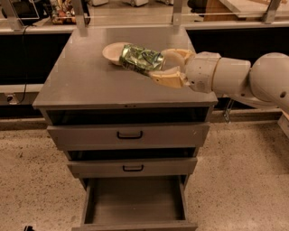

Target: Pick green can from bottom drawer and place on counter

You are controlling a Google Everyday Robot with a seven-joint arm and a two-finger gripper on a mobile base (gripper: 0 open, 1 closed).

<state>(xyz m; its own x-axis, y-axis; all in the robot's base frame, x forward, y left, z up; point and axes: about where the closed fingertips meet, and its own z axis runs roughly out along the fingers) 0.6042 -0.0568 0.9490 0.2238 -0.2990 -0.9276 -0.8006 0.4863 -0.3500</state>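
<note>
The green can [139, 57] lies on its side with its right end between the cream fingers of my gripper [160, 66]. The gripper comes in from the right over the back right part of the counter [86, 81] and is shut on the can. The can hangs a little above the counter, and its left end overlaps the cream bowl [111, 51]. The bottom drawer [134, 221] is pulled open below, and its inside shows only bare grey floor.
Two grey drawers with black handles [129, 135] sit above the bottom drawer, both slightly open. My white arm [235, 76] reaches in from the right. Metal posts [79, 13] and a dark shelf stand behind the counter. The floor is speckled.
</note>
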